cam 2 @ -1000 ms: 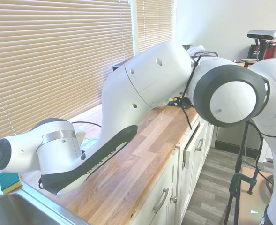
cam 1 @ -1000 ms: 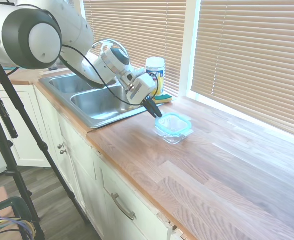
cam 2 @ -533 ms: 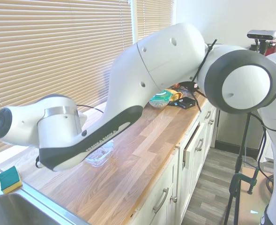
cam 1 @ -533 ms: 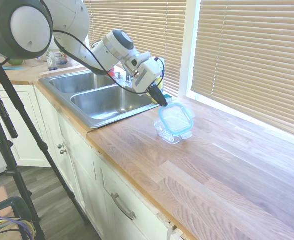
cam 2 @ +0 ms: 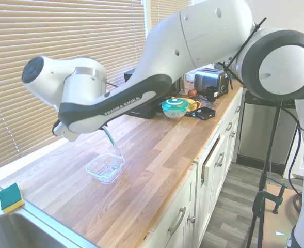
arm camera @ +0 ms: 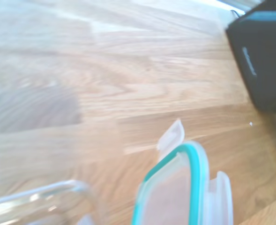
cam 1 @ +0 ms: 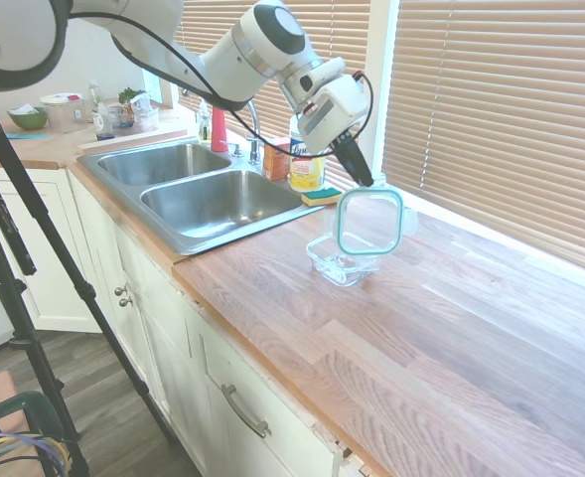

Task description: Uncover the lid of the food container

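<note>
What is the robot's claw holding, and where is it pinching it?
The gripper holds the lid, pinched at its top edge. The lid hangs nearly upright in the air, lifted clear of the food container on the wooden counter.

The food container sits open on the worktop near the sink, the lid hanging just above its far side. Worktop toward the right end lies bare; a sponge and canister crowd the sink-side edge
</note>
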Controlling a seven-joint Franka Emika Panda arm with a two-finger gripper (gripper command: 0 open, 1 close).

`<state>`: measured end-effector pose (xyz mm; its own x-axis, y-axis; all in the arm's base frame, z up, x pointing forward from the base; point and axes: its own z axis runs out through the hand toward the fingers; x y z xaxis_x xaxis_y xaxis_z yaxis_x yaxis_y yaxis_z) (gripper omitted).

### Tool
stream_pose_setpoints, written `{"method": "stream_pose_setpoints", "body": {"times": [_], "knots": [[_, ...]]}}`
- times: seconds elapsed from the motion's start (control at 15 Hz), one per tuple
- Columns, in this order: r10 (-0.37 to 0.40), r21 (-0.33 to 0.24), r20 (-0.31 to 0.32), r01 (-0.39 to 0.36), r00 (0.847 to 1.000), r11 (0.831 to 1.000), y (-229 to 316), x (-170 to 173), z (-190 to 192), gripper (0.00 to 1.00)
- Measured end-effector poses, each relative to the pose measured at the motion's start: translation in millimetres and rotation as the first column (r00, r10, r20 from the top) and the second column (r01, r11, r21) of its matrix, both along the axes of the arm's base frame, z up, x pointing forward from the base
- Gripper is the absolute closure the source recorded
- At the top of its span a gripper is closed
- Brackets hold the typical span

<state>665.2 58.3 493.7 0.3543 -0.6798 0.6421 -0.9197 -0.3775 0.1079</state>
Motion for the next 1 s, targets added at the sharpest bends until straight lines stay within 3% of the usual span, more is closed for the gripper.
{"method": "stream_pose_setpoints", "body": {"times": [0.2,0.53,1.0], "knots": [[-0.040,0.037,0.020,0.040,0.999,0.999,-48.4,-10.5,23.1,1.00],[-0.101,0.030,-0.004,0.101,0.995,0.994,-112.2,-32.8,20.1,1.00],[-0.096,-0.041,-0.130,0.091,0.987,0.995,-138.6,-44.4,-69.7,1.00]]}}
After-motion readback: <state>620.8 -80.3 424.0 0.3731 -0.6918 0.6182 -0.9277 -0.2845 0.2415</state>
